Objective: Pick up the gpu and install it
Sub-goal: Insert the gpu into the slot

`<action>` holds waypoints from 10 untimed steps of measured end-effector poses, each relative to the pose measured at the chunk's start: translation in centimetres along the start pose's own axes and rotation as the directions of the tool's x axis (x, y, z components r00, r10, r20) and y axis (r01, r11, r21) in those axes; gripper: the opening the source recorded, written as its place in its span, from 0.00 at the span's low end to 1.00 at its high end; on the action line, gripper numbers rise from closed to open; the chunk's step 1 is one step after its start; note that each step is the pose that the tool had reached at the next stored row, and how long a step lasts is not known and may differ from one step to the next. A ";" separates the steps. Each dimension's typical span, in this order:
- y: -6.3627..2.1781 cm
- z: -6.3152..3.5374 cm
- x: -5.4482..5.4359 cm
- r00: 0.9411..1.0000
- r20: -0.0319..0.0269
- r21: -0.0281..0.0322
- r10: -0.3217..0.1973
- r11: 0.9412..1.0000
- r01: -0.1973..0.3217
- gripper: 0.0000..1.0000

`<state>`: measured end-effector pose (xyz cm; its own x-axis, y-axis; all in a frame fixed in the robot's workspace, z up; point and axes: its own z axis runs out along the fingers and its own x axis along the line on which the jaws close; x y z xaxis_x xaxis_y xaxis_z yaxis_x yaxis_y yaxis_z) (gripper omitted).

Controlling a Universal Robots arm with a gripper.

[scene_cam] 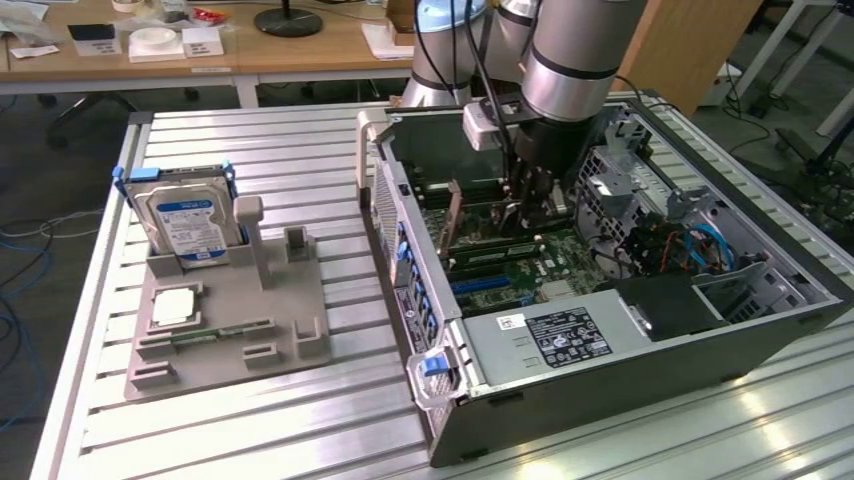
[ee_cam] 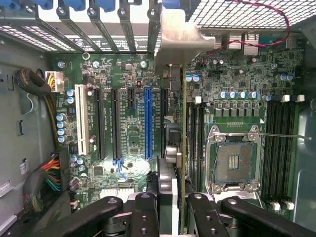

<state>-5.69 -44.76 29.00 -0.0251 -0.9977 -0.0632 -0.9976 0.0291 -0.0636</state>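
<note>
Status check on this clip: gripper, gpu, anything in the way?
Gripper shut on the gpu, inside the open computer case. Card edge-on above the motherboard, bracket at the rear slots. Nothing visibly blocking.

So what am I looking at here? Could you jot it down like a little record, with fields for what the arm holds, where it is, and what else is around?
holder: end effector, shut on the gpu
gpu pose: on edge, metal bracket toward the case's slot openings
location: inside the open computer case, over the motherboard
nearby slot: blue expansion slot, beside the card
seated or not: cannot tell
outside the case: hard drive standing in a grey parts holder on the table, at the exterior view's left
</note>
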 end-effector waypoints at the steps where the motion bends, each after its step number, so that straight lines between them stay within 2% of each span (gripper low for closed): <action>1: 0.00 0.00 0.0 1.000 0.000 0.000 0.000 1.000 0.000 0.28; 4: 0.04 0.00 0.0 1.000 -0.005 0.001 0.000 1.000 0.000 0.28; 5: 0.15 0.03 0.0 1.000 -0.005 0.003 -0.001 1.000 0.001 0.28; 7: 0.24 0.24 0.1 1.000 -0.005 0.007 -0.001 1.000 0.001 0.28; 10: 0.30 0.72 0.3 1.000 -0.005 0.007 -0.001 1.000 0.001 0.28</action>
<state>-5.95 -44.99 28.25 -0.0245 -0.9980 -0.0577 -0.9971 0.0286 -0.0709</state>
